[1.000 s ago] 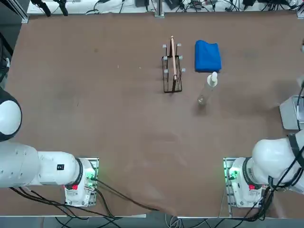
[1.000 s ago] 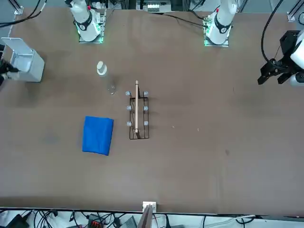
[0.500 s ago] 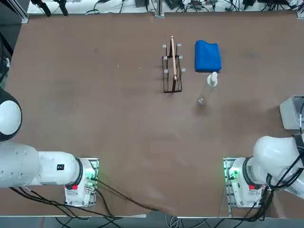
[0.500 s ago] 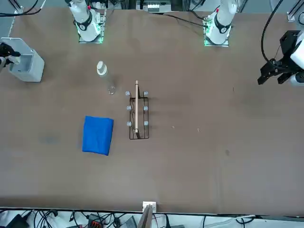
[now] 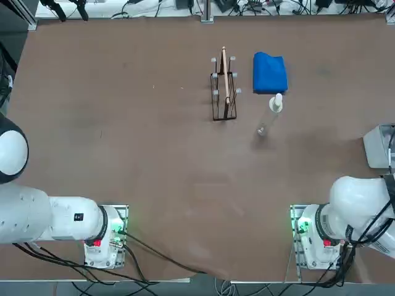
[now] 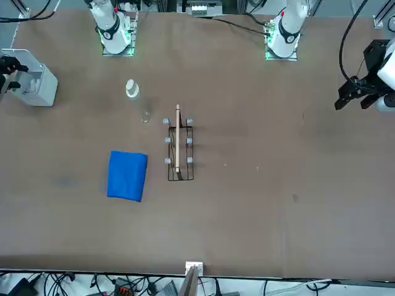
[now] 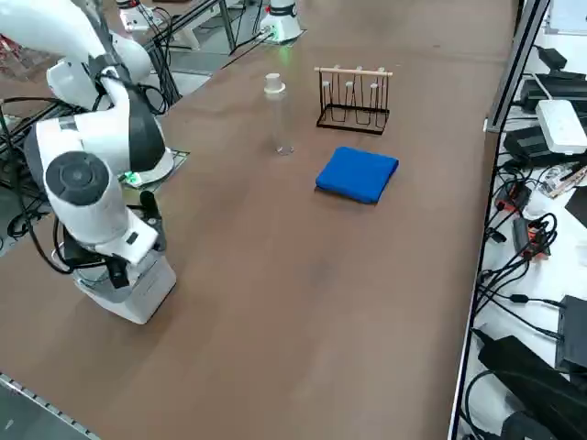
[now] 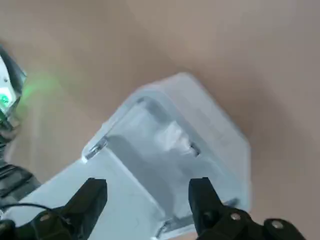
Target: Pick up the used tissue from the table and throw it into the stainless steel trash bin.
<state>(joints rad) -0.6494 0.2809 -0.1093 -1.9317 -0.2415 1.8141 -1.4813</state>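
Note:
The stainless steel trash bin (image 8: 215, 130) stands on the brown table (image 5: 154, 154) at its right edge, near my right arm's base; it also shows as the bin (image 6: 36, 86) in the front view. A small crumpled white wad, the used tissue (image 8: 172, 136), lies inside the bin. My right gripper (image 8: 147, 189) hovers just above the bin's rim, open, with nothing between its dark fingers (image 8: 92, 192). From the side my white arm (image 7: 87, 183) bends down over the bin (image 7: 133, 293) and hides its opening.
A dark wire rack (image 5: 223, 92) holding a thin wooden board stands at the far middle. A folded blue cloth (image 5: 270, 73) lies to its right, with a clear bottle with a white cap (image 5: 274, 105) just in front of the cloth.
My right gripper has shifted from the table edge beside the bin to over the bin's rim. In the top view the arm has hardly moved.

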